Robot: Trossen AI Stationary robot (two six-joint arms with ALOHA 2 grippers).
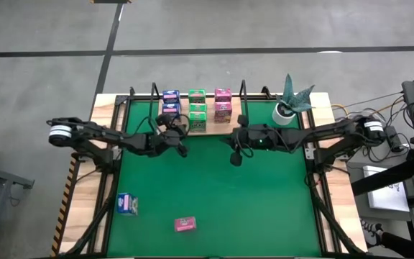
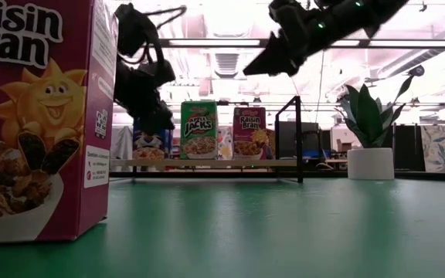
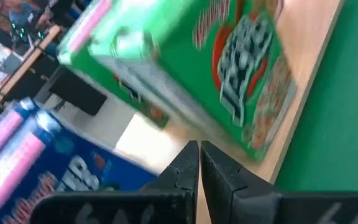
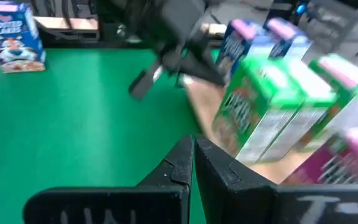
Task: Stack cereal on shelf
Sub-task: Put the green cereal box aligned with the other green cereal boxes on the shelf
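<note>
The shelf (image 1: 212, 133) is a light-wood board with black rod uprights at the far middle of the green mat. On it stand blue (image 1: 169, 103), green (image 1: 197, 109) and pink (image 1: 223, 103) cereal boxes in rows. One blue box (image 1: 127, 204) and one pink box (image 1: 185, 224) lie loose on the near mat. My left gripper (image 1: 183, 131) is shut, just left of the front green box (image 3: 229, 74), low over the board's front edge. My right gripper (image 1: 230, 138) is shut, higher up, in front of the pink row and holding nothing. My left gripper's shut fingertips (image 3: 190, 152) stand slanting down toward the far side, right below the front green box's lower edge (image 3: 229, 140). Whether they touch the box cannot be told. Nothing is between the fingers.
A potted plant (image 1: 287, 108) stands at the far right beside the shelf. The loose pink box (image 2: 37, 116) fills the left of the low view. Open green mat (image 1: 221, 194) lies between the shelf and the near edge. Black frame rods run along both sides.
</note>
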